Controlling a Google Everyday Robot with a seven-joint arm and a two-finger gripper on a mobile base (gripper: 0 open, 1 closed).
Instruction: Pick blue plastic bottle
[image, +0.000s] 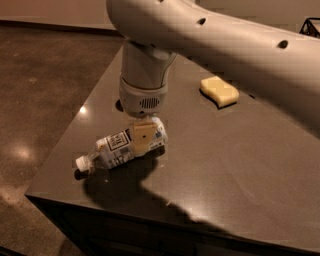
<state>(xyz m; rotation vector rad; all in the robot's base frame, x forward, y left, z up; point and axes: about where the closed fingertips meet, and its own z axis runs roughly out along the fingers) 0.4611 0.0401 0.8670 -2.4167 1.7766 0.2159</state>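
Note:
The blue plastic bottle (120, 148) is a small clear bottle with a white cap and a pale patterned label. It lies sideways near the front left corner of the dark table (240, 175), cap pointing left and slightly down. My gripper (144, 138) comes straight down from the big white arm and is closing around the bottle's right end. One tan finger (145, 140) shows in front of the bottle; the other is hidden behind it. The right end rests on the tabletop, with a shadow under the bottle.
A yellow sponge (219, 91) lies at the back right of the table. The table's front edge and left corner are close to the bottle. A glossy brown floor (40, 90) lies to the left. The white arm (225, 45) spans the upper view.

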